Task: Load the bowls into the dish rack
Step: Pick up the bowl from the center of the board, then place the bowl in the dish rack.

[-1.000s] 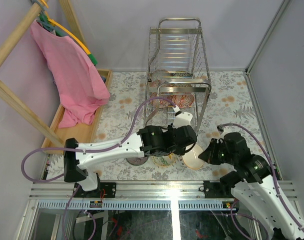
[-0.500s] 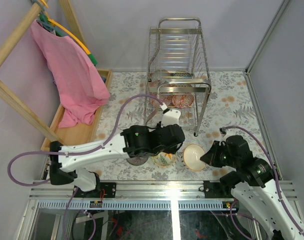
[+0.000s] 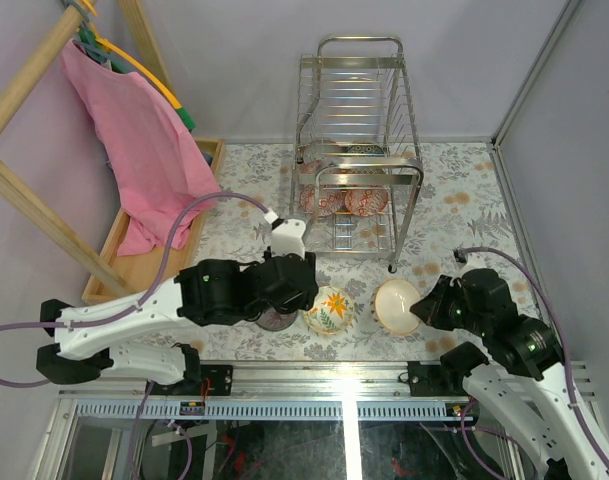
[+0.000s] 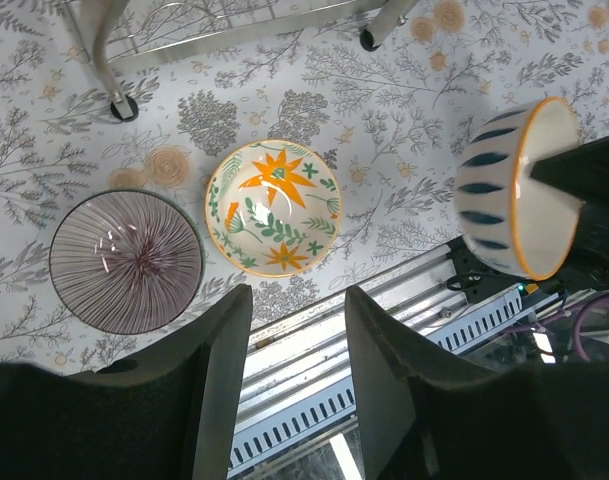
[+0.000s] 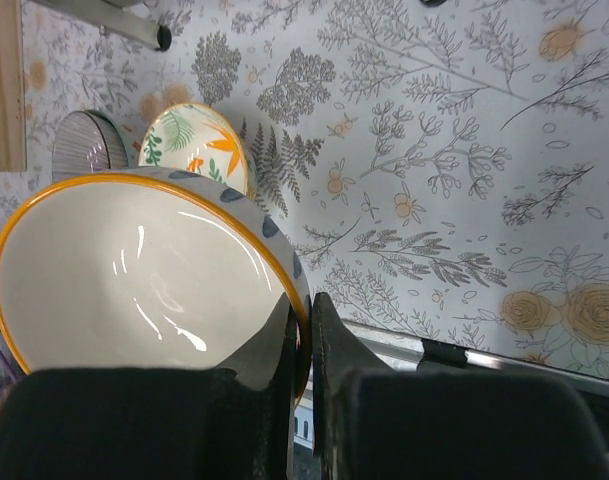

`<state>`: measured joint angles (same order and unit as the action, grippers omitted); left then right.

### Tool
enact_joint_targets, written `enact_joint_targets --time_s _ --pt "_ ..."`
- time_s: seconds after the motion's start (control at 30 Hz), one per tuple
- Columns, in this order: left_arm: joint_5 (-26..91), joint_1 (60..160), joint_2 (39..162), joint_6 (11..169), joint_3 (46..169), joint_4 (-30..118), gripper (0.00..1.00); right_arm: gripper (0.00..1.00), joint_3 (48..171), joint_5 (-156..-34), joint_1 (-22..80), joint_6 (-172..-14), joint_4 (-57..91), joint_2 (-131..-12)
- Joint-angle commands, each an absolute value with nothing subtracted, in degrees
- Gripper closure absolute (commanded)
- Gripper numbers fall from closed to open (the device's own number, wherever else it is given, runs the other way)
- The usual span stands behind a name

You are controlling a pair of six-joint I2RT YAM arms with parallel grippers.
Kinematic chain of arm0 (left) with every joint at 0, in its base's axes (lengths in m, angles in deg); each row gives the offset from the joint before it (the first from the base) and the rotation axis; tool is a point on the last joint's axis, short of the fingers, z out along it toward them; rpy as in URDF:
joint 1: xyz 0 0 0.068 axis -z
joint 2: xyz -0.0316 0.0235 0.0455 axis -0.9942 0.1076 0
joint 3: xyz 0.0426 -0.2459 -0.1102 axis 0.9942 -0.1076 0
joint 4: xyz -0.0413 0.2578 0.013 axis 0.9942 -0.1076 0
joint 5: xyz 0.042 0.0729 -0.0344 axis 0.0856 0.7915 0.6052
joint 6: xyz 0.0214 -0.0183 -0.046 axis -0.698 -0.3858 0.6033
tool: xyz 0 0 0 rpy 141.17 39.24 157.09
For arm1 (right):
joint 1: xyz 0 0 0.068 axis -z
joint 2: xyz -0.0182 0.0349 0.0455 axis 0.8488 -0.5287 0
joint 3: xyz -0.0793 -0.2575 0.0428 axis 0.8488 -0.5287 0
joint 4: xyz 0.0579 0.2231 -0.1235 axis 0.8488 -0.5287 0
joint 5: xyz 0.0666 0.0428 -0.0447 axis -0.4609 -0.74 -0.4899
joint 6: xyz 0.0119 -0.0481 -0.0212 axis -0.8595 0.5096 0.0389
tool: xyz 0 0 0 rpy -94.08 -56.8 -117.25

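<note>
Nearest the arms' bases, on the near side of the dish rack [image 3: 359,110] and just short of its front right leg, the right gripper [image 5: 306,335] is clamped on the rim of a cream bowl [image 5: 134,270]. One finger is inside the rim and the other outside. This bowl has an orange rim and dark blue marks on its outer wall. It is tilted on its side and held off the table [image 3: 454,210], with its opening turned up and toward the rack's right side.

To the left of it, also on the near side of the rack, the left gripper [image 4: 296,335] hangs above the table's near edge. Its jaws stand partly apart with nothing between them.

Just beyond its fingertips, two bowls sit upright on the floral tablecloth. An orange-and-green flowered bowl [image 4: 274,207] lies in front of the rack. A ribbed purple-grey bowl [image 4: 124,260] lies just beside it, further to the rack's left.

The rack stands on its legs near the middle of the table. Two red-patterned bowls [image 3: 344,200] stand on edge side by side in the front of its lower tier. Something patterned shows deeper in the rack, but I cannot make out what it is.

Well to the rack's left, a wooden tray [image 3: 154,265] lies along the table's edge. A pink cloth [image 3: 144,150] hangs down into it from a wooden frame [image 3: 24,70].
</note>
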<state>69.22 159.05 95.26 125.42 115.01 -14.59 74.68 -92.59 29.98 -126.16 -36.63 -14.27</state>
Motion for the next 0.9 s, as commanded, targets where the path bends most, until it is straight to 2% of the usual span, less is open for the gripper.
enact_joint_targets --time_s 0.0,0.27,0.87 --pt "72.07 159.16 91.82 127.42 112.22 -15.46 0.57 1.00 80.34 -88.06 30.19 -128.08 -35.08 -15.24" --pt "72.22 159.23 86.76 127.73 108.05 -15.13 0.53 1.00 86.59 -79.33 30.15 -126.05 -37.27 -19.61" --pt "71.59 159.23 78.90 129.66 101.83 -13.86 0.52 1.00 97.11 -57.58 30.17 -123.40 -41.00 -27.64"
